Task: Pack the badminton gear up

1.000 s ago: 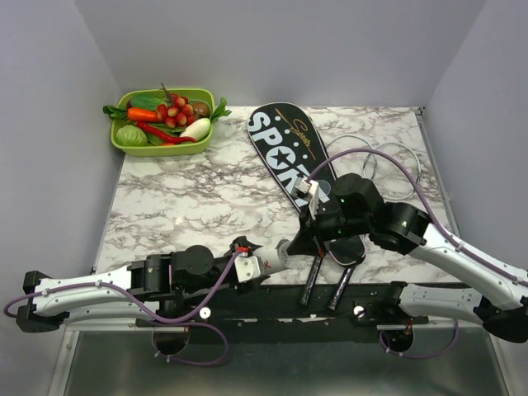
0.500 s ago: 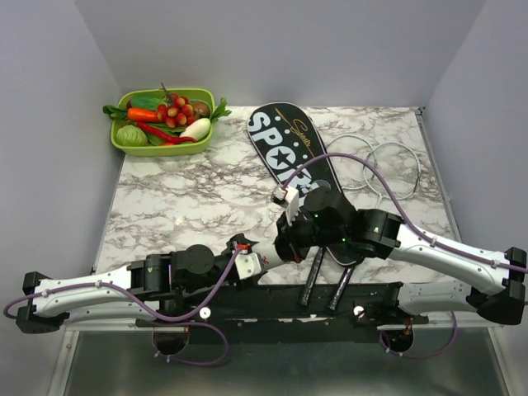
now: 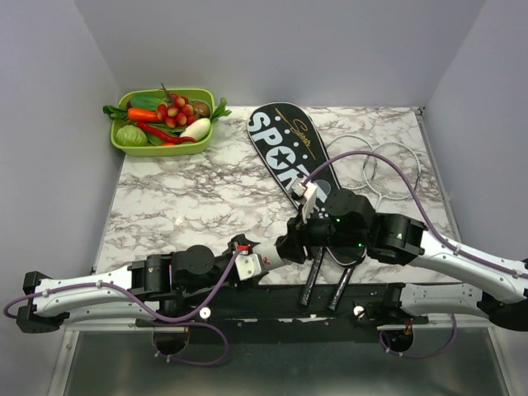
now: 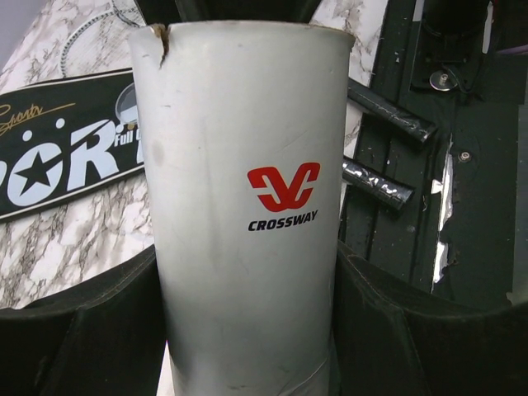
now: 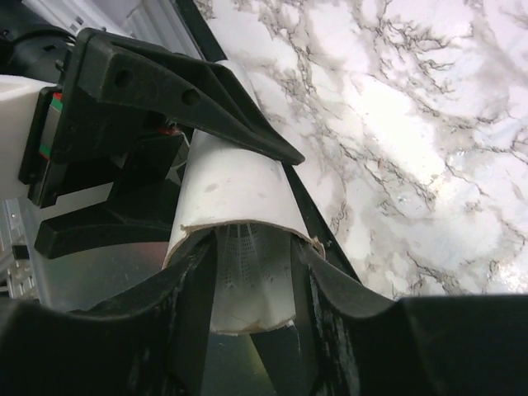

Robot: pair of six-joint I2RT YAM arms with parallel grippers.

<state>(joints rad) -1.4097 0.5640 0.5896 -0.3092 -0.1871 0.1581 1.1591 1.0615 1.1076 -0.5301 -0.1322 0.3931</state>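
Left tool (image 4: 247,346) clamps tube (image 4: 239,206) at near bench (image 3: 190,198) edge, centre. Right tool (image 5: 254,247) part-spread at tube's open mouth; contact unclear. I judge tube light, thin-walled, crushable, slick: hold body gently, off chipped rim.

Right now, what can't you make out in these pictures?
- Top view: the right arm covers the racket bag's last letters and the upper racket handles.
- Left wrist view: the white tube's lower end is cut off by the frame edge.
- Right wrist view: what's inside the tube is too dim.
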